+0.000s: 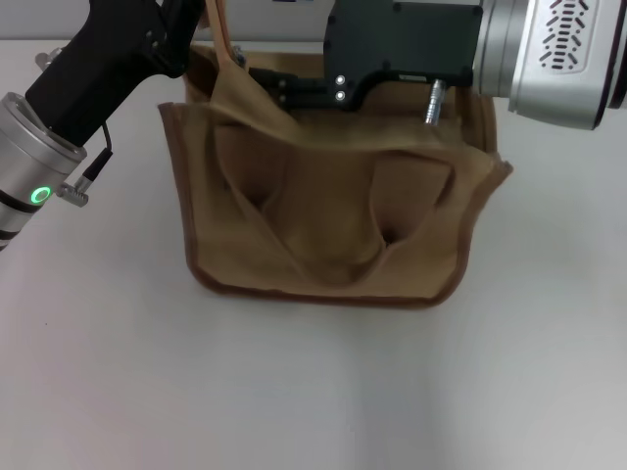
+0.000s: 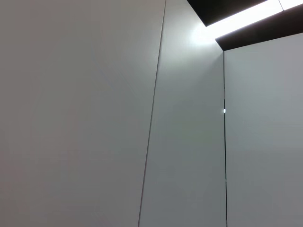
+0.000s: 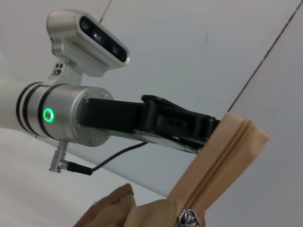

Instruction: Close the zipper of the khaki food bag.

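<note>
The khaki food bag stands on the white table, its handles slumped against its front. My left gripper at the bag's far left corner is shut on the end of the tan zipper strip and holds it up. It also shows in the right wrist view, gripping the strip's end. The zipper runs taut from there down to the silver pull tab. My right gripper reaches over the bag's top from the right, shut at the pull tab, which the head view hides.
The white table lies all round the bag. The left wrist view shows only grey wall panels and a ceiling light.
</note>
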